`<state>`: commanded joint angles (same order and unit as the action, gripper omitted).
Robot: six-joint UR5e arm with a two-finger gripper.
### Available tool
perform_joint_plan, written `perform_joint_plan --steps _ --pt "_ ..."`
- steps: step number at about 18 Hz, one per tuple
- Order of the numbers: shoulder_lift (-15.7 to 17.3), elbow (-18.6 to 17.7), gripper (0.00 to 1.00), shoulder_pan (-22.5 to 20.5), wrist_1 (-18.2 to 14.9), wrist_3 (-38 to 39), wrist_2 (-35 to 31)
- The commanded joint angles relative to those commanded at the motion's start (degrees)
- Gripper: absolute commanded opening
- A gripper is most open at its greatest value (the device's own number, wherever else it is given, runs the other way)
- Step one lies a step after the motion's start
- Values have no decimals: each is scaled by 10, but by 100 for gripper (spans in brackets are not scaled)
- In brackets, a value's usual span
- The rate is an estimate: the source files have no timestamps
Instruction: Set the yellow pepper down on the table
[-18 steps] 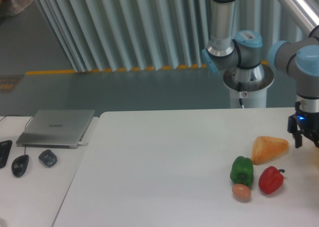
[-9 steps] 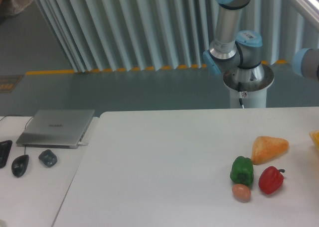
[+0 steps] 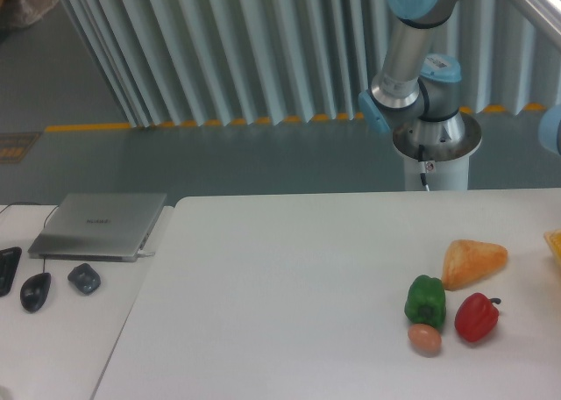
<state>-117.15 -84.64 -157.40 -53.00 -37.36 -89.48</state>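
Although the arm's grey-and-blue joints (image 3: 412, 102) show at upper right, the two-finger gripper is out of frame, so its opening cannot be told. A bright yellow sliver (image 3: 554, 242), probably the glossy yellow pepper, rests at the right edge on the plain white table (image 3: 280, 286), beyond the orange-yellow bread wedge (image 3: 473, 262); placement looks done.

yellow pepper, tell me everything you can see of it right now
Only a sliver of the yellow pepper shows, cut off by the right edge of the frame. What shows is bright yellow and looks glossy, resting low on the white table, right of the orange-yellow wedge and apart from it. Nothing visible touches it besides the table. Its shape, stem and tilt cannot be judged.
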Motion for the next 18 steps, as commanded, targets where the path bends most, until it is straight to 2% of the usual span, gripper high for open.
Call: perform_joint_plan --steps 6,10,12,13,18 --pt "-18 15 100 -10 1 -4 11" --pt "-38 42 100 -11 2 -3 11" --pt "-45 43 100 -12 42 -3 11" --pt "-52 46 100 -12 50 -3 10" --pt "-69 60 100 -18 54 -3 11"
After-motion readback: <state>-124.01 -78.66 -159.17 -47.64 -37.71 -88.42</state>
